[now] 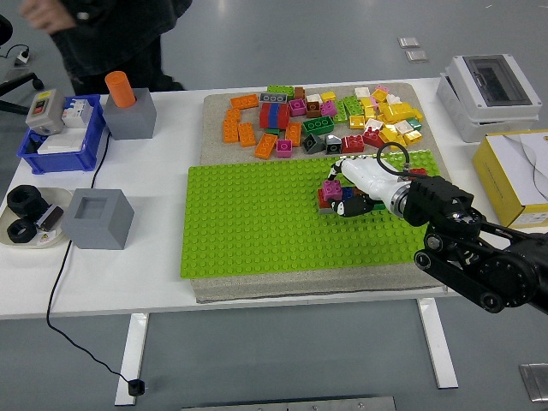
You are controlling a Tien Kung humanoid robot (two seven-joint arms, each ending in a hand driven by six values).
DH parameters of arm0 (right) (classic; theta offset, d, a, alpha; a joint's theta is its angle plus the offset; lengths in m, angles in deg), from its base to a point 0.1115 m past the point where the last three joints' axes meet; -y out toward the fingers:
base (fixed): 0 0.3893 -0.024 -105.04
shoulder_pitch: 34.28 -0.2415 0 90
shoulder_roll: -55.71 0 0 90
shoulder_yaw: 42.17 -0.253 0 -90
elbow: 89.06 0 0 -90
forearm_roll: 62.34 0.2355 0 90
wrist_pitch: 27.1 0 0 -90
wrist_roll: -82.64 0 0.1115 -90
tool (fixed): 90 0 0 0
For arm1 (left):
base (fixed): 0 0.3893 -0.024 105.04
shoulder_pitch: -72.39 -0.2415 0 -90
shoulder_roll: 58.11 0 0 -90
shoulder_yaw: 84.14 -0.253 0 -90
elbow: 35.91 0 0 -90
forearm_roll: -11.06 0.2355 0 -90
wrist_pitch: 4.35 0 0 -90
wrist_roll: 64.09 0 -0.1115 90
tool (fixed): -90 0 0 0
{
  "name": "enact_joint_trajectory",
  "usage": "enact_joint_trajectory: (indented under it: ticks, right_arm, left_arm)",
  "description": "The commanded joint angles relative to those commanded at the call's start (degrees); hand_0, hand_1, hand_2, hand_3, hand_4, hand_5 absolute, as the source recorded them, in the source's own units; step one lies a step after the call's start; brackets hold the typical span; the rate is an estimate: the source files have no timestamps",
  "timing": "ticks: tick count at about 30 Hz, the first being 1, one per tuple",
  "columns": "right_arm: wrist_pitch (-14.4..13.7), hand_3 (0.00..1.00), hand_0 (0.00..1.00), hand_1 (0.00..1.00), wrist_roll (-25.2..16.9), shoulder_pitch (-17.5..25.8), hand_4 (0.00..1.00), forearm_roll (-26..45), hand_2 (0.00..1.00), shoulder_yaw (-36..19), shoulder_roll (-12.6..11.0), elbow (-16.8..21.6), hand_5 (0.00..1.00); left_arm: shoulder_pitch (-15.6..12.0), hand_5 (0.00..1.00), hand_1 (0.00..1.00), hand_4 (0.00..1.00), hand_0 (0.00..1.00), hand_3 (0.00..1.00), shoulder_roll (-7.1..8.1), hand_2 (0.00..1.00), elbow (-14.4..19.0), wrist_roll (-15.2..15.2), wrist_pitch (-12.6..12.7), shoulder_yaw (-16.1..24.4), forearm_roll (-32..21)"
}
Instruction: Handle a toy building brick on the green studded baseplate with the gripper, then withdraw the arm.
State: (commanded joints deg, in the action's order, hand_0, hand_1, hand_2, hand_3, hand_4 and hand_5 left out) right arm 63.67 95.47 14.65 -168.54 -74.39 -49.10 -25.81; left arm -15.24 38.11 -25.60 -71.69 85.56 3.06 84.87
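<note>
The green studded baseplate (257, 223) lies on a grey mat in the middle of the table. Near its upper right, a small cluster of bricks stands on it, with a magenta brick (332, 187) on top and a red brick (324, 199) at the left. My right hand (346, 200), white with dark fingertips, comes in from the right and lies over the cluster's right side. Its fingers curl around the bricks and hide the lower ones. The left arm is out of view.
Many loose bricks (342, 116) lie on the mat behind the baseplate. A person (111, 34) stands at the far left. At the left are a grey block with an orange peg (128, 107), a blue bin (60, 141) and a grey cube (98, 218). At the right are a white box (488, 94) and a yellow box (518, 175).
</note>
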Motion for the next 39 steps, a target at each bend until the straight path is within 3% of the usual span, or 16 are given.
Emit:
enact_joint_trajectory:
  ticks: [39]
  right_arm:
    - [-0.6, 0.660, 0.924, 0.909, -0.7, -0.3, 0.642, 1.4, 0.909, 0.3, 1.1, -2.3, 0.256]
  left_arm:
    - [0.2, 0.249, 0.646, 0.643, 0.643, 0.657, 0.12, 0.626, 0.0, 0.1, 0.0, -0.2, 0.2]
